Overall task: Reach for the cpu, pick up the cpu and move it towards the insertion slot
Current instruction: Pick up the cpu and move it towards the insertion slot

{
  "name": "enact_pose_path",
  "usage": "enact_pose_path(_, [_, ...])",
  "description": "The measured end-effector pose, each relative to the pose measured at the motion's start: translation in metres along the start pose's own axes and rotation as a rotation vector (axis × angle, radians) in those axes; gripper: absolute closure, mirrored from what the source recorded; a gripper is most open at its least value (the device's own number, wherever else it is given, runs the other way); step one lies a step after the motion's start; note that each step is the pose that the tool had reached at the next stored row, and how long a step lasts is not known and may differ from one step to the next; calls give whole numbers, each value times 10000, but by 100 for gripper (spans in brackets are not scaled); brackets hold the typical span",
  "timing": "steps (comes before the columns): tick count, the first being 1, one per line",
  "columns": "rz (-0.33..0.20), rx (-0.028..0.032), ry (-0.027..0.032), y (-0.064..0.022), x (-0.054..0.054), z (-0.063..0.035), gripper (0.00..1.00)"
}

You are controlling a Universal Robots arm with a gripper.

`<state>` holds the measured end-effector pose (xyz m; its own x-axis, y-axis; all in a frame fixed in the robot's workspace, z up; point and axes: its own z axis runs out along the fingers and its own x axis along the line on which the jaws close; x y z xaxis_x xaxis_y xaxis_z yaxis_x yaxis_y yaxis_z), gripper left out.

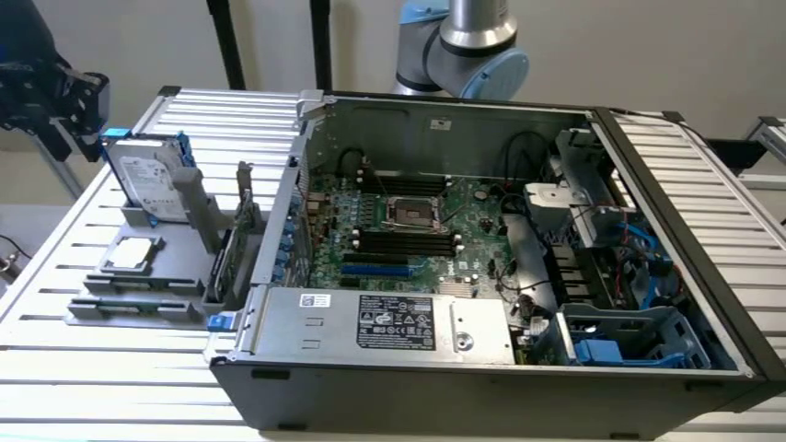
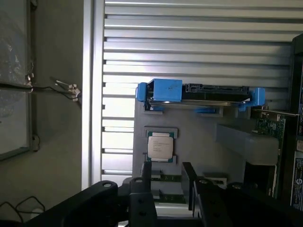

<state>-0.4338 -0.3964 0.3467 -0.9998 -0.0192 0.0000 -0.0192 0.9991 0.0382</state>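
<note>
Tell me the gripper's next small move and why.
Probably ease the gripper closer to the cpu: the chip lies flat in its grey holder, untouched, and the jaws stand open, apart from it and roughly in line with it.

Pale wall [image 1: 687, 55] behind; ribbed metal table [image 1: 110, 368]; black poles [image 1: 227, 46]; grey floor [image 2: 57, 142]

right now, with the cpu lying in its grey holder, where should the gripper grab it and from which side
Take the cpu by two opposite thin edges, coming straight down from above. It lies flat, silvery top up, so only its edges offer a pinch. The grey holder seems to lip two sides; the other two look freer. The open gripper hovers short of it.
</note>
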Motion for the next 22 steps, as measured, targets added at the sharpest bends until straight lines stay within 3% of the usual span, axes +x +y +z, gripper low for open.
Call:
enact_pose_path(8, [1, -1, -1, -1, -8, 10, 29])
enact_pose_path(22, [0, -4, 1, -89, -42, 249, 29])
